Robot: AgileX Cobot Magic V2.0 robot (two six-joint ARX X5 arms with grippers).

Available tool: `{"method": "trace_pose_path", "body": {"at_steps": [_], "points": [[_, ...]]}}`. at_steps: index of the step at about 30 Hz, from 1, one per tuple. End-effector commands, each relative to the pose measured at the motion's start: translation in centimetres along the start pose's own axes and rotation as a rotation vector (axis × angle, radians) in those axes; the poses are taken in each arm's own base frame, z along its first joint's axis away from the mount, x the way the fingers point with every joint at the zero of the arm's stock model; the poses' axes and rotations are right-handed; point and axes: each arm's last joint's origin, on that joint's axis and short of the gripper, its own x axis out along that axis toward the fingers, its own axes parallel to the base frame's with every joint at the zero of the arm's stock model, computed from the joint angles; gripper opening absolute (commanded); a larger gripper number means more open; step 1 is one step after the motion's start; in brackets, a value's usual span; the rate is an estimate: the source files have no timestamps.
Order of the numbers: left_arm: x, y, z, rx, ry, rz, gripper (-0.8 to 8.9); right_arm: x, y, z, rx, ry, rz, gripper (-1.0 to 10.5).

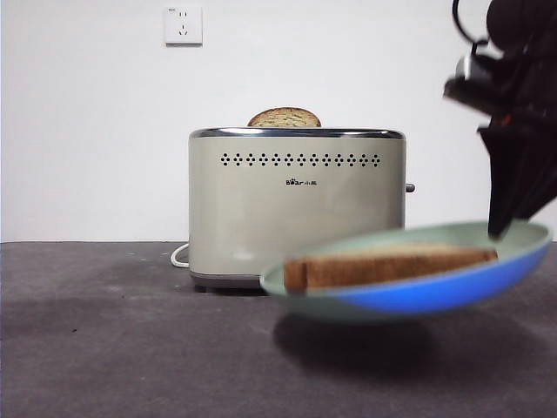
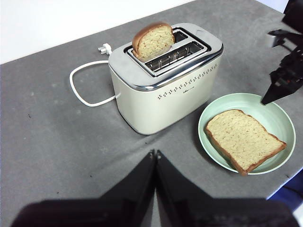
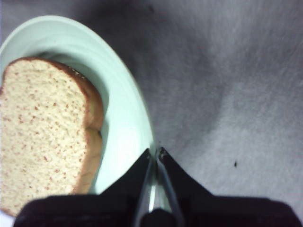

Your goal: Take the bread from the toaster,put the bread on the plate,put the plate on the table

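The bread (image 1: 392, 266) (image 2: 244, 139) (image 3: 42, 137) lies flat on the pale green plate (image 1: 487, 233) (image 2: 274, 118) (image 3: 123, 123). My right gripper (image 1: 503, 228) (image 2: 266, 99) (image 3: 155, 153) is shut on the plate's right rim. It holds the plate tilted above the table (image 1: 130, 348), with a shadow beneath. The cream toaster (image 1: 296, 209) (image 2: 165, 94) stands just behind and left of the plate. My left gripper (image 2: 155, 153) hangs shut and empty over the table in front of the toaster.
A second slice (image 1: 284, 117) (image 2: 152, 41) stands in the toaster's rear slot with its domed top showing. The white cord (image 2: 78, 92) loops on the table to the toaster's left. A wall socket (image 1: 183, 25) sits high on the white wall behind.
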Motion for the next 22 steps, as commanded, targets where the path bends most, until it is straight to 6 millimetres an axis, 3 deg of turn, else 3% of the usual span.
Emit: {"method": "trace_pose_path", "body": {"at_steps": [1,10,22], "points": [[-0.1,0.0,0.0,0.009,-0.004,0.003,-0.08,1.0,-0.2,0.6,-0.018,-0.005,0.011,-0.1],[-0.1,0.0,0.0,0.002,-0.001,0.002,-0.08,3.8,-1.8,1.6,-0.018,0.033,0.001,-0.1],[-0.1,0.0,0.0,0.0,-0.001,0.002,-0.08,4.3,-4.3,1.2,-0.005,0.053,-0.016,-0.1]]}}
